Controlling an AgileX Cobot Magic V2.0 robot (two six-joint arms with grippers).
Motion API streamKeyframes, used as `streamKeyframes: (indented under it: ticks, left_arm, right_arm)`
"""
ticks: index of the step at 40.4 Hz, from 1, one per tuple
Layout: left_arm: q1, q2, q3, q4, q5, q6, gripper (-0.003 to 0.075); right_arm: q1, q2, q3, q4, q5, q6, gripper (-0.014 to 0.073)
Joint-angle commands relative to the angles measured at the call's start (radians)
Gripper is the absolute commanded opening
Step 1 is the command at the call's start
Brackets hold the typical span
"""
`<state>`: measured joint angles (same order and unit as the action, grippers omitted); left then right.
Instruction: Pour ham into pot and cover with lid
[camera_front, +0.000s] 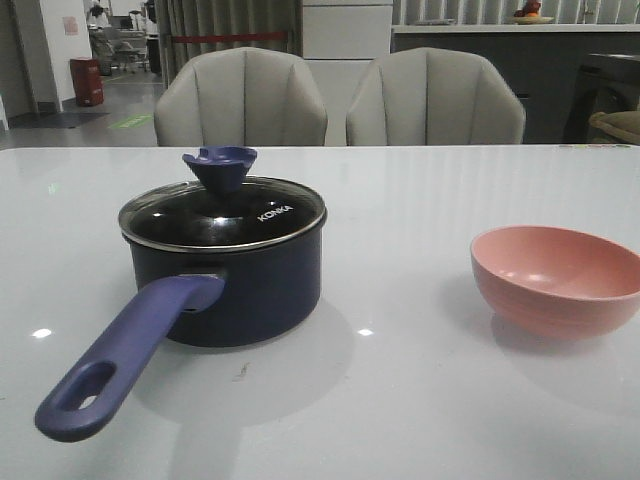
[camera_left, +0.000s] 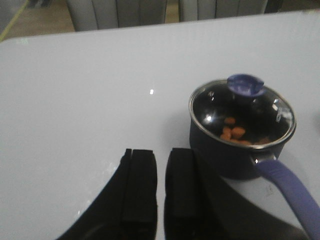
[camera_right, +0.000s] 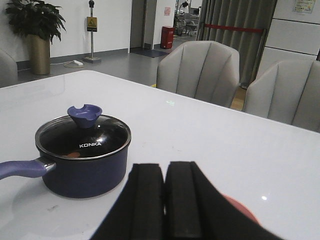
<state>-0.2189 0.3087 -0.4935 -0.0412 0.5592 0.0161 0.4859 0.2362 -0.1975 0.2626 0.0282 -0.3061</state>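
Observation:
The dark navy pot (camera_front: 262, 295) stands left of the table's middle, its purple-blue handle (camera_front: 120, 360) pointing to the front left. The glass lid (camera_front: 225, 215) with KONKA lettering sits flat on its rim. In the left wrist view the orange ham pieces (camera_left: 232, 132) show through the lid (camera_left: 260, 117) inside the pot (camera_left: 215, 152). The pink bowl (camera_front: 555, 280) stands empty at the right. My left gripper (camera_left: 161, 152) is shut and empty, apart from the pot. My right gripper (camera_right: 164, 166) is shut and empty, short of the bowl (camera_right: 245, 210), with the pot (camera_right: 85, 172) beyond.
Two grey chairs (camera_front: 240, 100) (camera_front: 435, 100) stand behind the table's far edge. The white table (camera_front: 420, 400) carries only the pot and the bowl. Neither arm shows in the front view.

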Motion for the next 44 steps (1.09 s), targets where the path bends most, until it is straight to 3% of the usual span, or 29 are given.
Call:
streamKeyframes:
  ticks: [1, 9, 36, 39, 44]
  left_arm:
    - [0.0, -0.098, 0.041, -0.029, -0.163, 0.0, 0.0113]
    - [0.0, -0.219, 0.15, -0.024, -0.241, 0.0, 0.0113]
    - [0.003, -0.221, 0.206, -0.024, -0.265, 0.0, 0.0113]
    - [0.034, -0.228, 0.226, 0.058, -0.272, 0.0, 0.0113]
    - [0.14, -0.27, 0.293, 0.053, -0.349, 0.0, 0.0113]
  right_arm:
    - [0.001, 0.008, -0.029, -0.005, -0.088, -0.004, 0.0146]
    - [0.001, 0.008, -0.029, -0.005, -0.088, -0.004, 0.0146]
    - [0.001, 0.008, -0.029, -0.005, -0.088, -0.004, 0.0146]
    - [0.001, 0.008, -0.029, -0.005, -0.088, -0.004, 0.0146]
    - [0.001, 0.008, -0.029, -0.005, -0.088, -0.004, 0.0146]
